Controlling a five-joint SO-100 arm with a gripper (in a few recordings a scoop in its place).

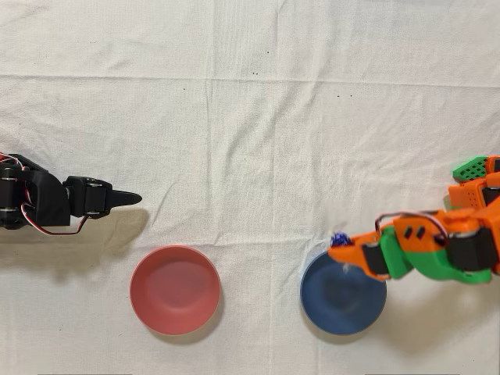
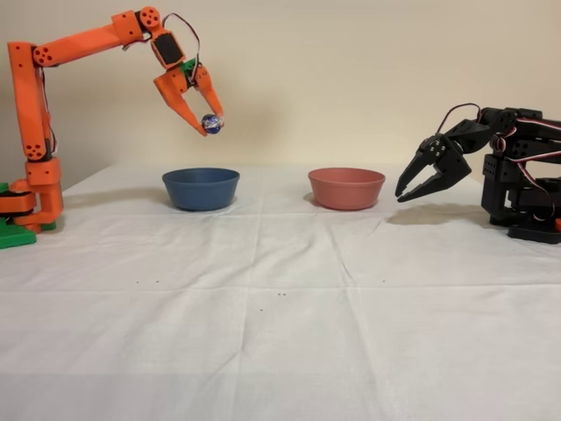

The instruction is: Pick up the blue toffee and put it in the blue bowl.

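Legible markings — none I can read from either camera. The orange arm, the idle black arm, the blue bowl and the pinkish-red bowl carry no text, label, brand or number that resolves at this size. The white cloth over the surface is plain. The foil of the blue toffee is too small for me to tell whether anything is printed on it.

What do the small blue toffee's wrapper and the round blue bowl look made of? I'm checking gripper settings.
Small blue toffee: shiny foil-like wrap, glinting in the orange gripper. Round blue bowl: matte, smooth, probably plastic; no glare.
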